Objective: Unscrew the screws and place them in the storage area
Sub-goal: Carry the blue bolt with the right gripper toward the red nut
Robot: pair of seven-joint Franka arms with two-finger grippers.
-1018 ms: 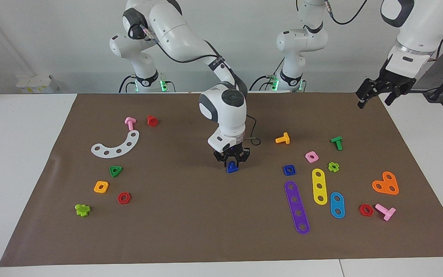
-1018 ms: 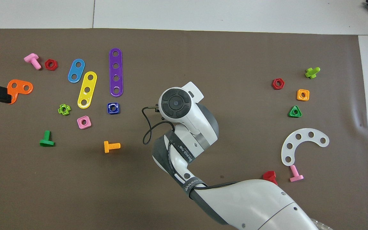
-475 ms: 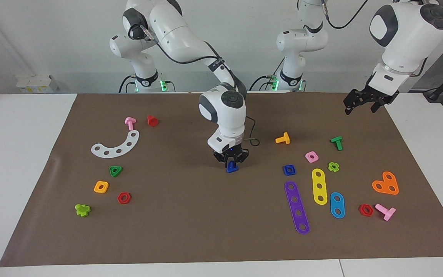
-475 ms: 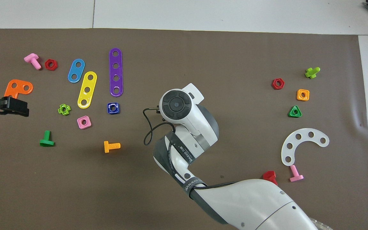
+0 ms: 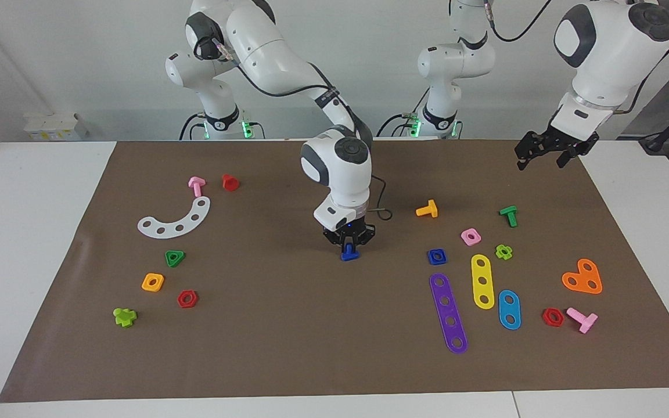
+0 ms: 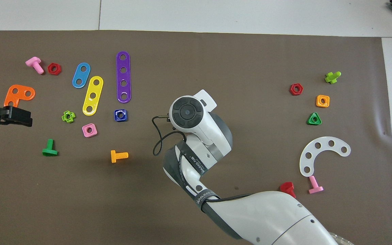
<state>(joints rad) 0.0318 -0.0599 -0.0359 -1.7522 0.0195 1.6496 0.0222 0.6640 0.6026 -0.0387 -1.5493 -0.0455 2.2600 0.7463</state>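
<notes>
Over the last 1 s the left tool [image 5: 549, 154] has dropped toward the table, its fingers open. The right tool [image 5: 349, 242] is closing on the screw [image 5: 349, 252] directly beneath it, likely mid-unscrewing.

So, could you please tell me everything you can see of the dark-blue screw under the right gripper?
The dark-blue screw looks like glossy plastic, a small wedge-shaped piece. It sits at the middle of the brown mat, well apart from the other coloured parts. The right gripper points straight down with its fingers closing on the screw's top, hiding that part. The overhead view hides it under the arm.
</notes>
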